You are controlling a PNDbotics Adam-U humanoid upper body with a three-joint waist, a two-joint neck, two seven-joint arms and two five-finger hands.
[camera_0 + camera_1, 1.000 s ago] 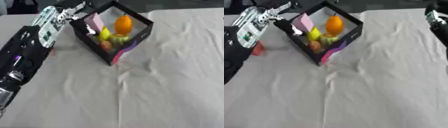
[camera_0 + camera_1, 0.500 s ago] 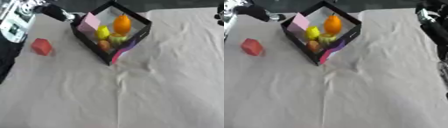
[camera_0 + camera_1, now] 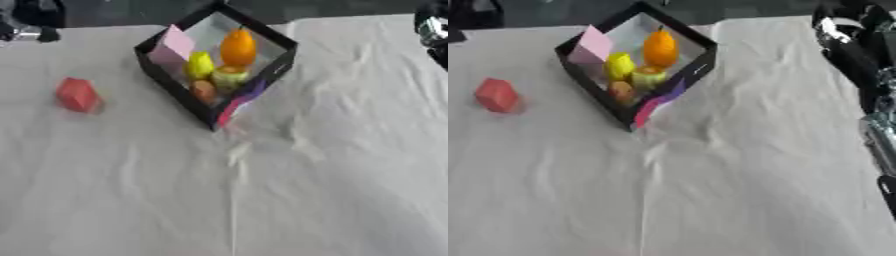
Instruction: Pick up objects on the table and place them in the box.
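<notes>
in the left eye view a red block (image 3: pixel 77 94) lies alone at middle left on the table (image 3: pixel 262 200), apart from the box (image 3: pixel 216 65) at upper centre, which already holds fruit and a pink piece. in the right eye view the right robot hand (image 3: pixel 846 25) shows dark at upper right, and whether its fingers are open i cannot tell; reaching across from there it could catch the box wall or drag the cloth and shift the block.

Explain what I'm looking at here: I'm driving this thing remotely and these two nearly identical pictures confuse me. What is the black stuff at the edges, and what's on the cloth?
The two pictures come from the two eyes of one camera in the robot's head, looking down at the table, so they show nearly the same thing. The black and silver shape on the right is the robot's right arm; its hand cannot be made out. The left hand is partly in view at the upper left edge. On the white cloth sits a black box holding an orange piece, a yellow piece, a pink block and a few smaller items. One red block lies on the cloth, left of the box. Nothing is held.
</notes>
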